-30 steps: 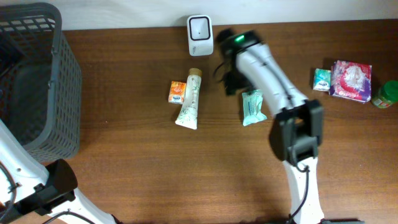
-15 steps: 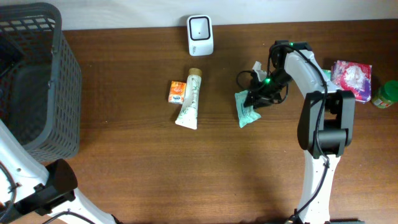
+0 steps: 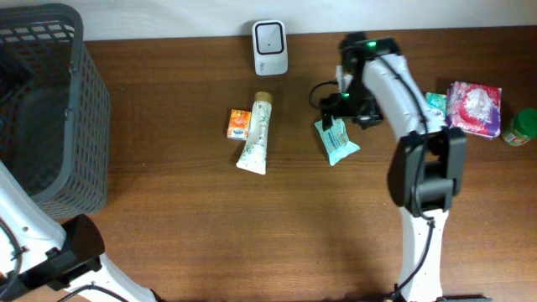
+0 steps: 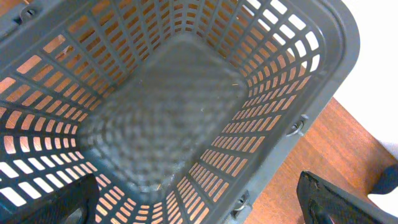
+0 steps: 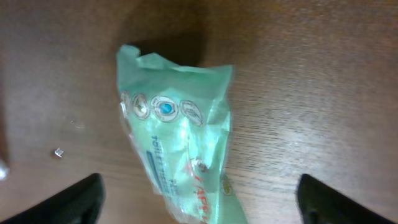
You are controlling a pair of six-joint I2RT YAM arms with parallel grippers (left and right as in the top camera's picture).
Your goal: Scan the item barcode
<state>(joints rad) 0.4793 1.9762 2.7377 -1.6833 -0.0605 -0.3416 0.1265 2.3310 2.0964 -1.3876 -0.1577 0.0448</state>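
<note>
Over on the left of the table (image 3: pixel 210 243), the grey basket (image 3: pixel 84 101) is the biggest thing I've got. My left gripper (image 4: pixel 199 202) hangs above its mesh floor with fingers spread wide and nothing in them. I'd say it's parked there to keep out of the way.

Now the right arm (image 3: pixel 403 101), reaching across the back half of the table. Its right gripper (image 5: pixel 208 205) hovers over the green packet (image 3: pixel 337 141), fingers wide apart on either side and, as far as I can tell, not touching it.

The white scanner (image 3: pixel 270 48) stands at the back edge, near the packet. The toothpaste tube (image 3: pixel 256 134) lies just left of centre, and the small orange box (image 3: pixel 239 124) sits beside it.

The packet lies flat on the wood, printed face up. I see no barcode on that face, so I reckon it needs gripping and turning toward the scanner.
</note>
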